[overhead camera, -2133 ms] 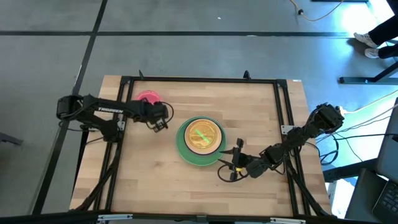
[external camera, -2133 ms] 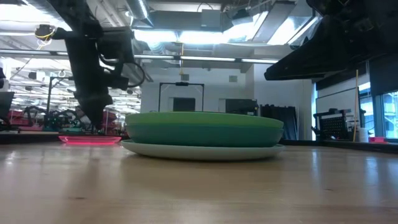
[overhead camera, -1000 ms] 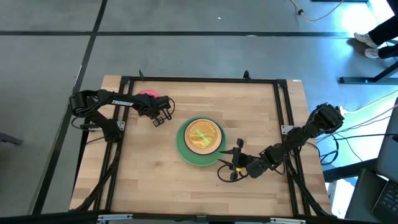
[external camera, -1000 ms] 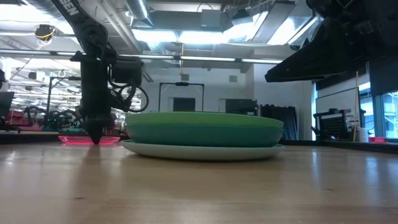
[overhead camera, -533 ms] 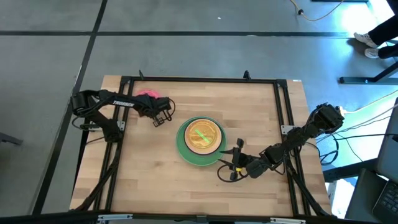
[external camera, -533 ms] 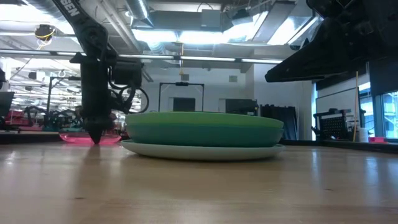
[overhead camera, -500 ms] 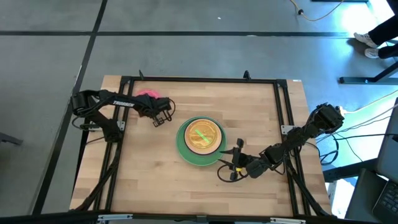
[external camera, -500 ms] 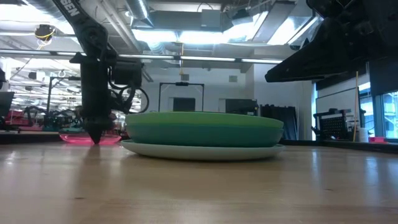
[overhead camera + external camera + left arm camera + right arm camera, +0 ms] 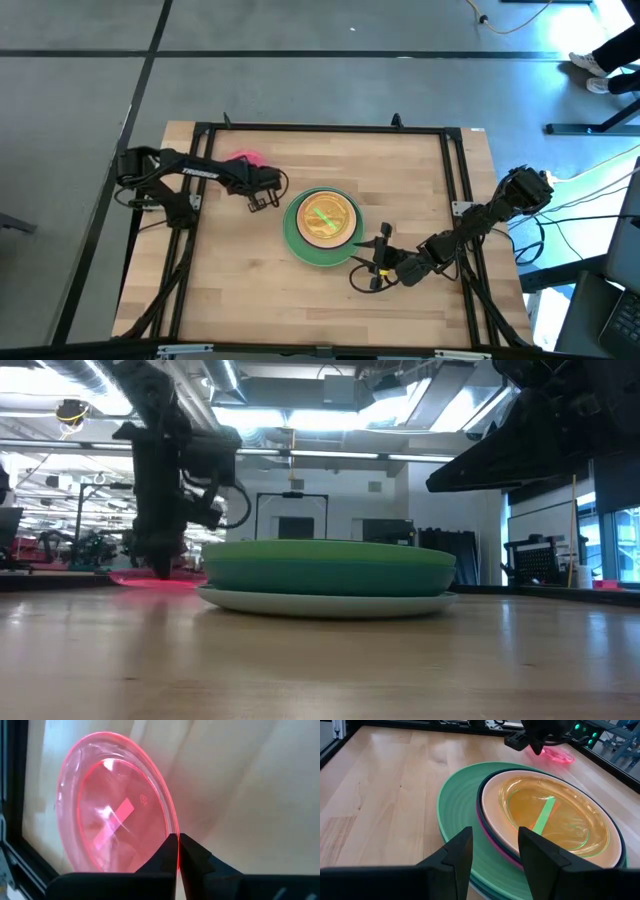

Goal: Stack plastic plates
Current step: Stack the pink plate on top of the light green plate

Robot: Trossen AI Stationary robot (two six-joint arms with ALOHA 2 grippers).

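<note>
Plates (image 9: 322, 227) sit stacked mid-table, an orange one uppermost. Left gripper (image 9: 177, 851) is pinched tight on the rim of the red-pink plate (image 9: 117, 810), away from the stack toward the table's (image 9: 250, 290) far left corner. Right gripper (image 9: 492, 845) waits open beside the stack. Only the left wrist view shows the rim between the fingertips.

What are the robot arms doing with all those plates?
They are stacking plates. The left gripper has pinched the rim of the pink plate, out near the table's far left side. The pile sits mid-table: white plate at the bottom, orange one on top. The right gripper waits open beside the pile, holding nothing. The pink plate is not on the pile yet.
</note>
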